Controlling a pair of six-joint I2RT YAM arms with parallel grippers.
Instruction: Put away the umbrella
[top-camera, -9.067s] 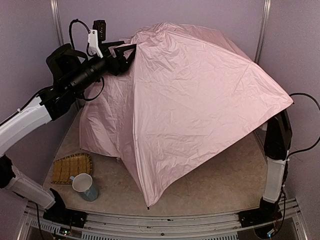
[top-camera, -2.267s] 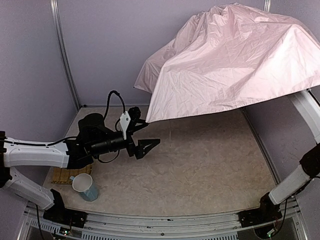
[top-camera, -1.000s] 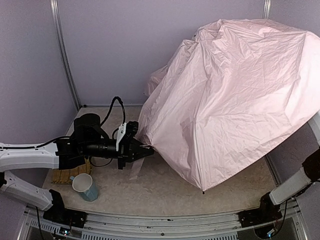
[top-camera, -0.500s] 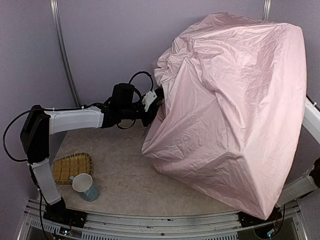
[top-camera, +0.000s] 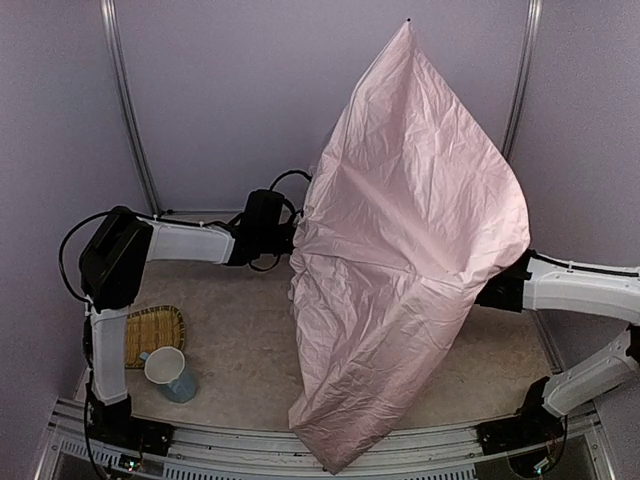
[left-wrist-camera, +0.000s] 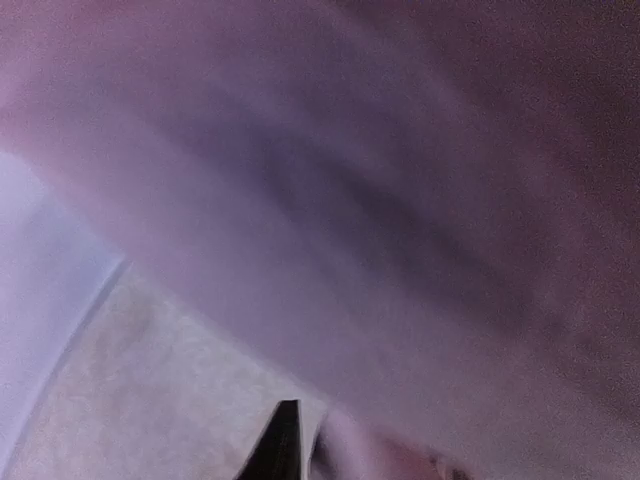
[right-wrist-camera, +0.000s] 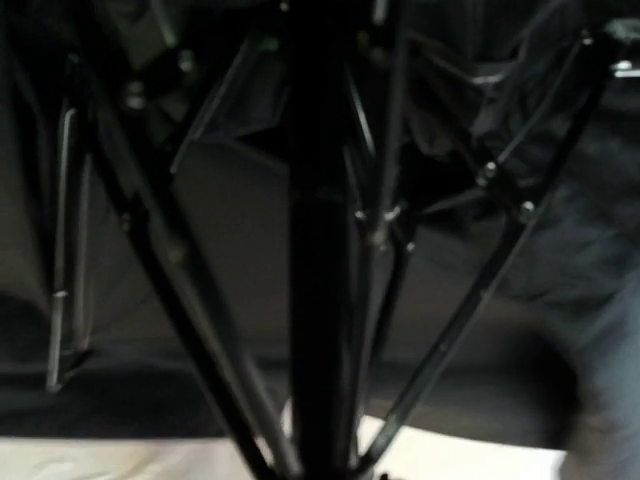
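Observation:
The umbrella is open, its pale pink canopy tilted on edge above the table, one corner high at the back and the lower edge hanging near the front rail. My left gripper is at the canopy's left edge. In the left wrist view one black fingertip stands close against pink fabric, the other is covered. My right arm reaches in from the right, its gripper hidden behind the canopy. The right wrist view shows the black shaft running out of my grip, with ribs and black lining.
A woven tray and a blue-grey mug sit at the table's front left. Purple walls with metal posts close in the back and sides. The beige tabletop shows left of the canopy.
The canopy has swung from a bulging dome to an upright, flatter sheet with one corner high. The right arm has dropped and reaches in level. The left gripper stays at the canopy's left edge.

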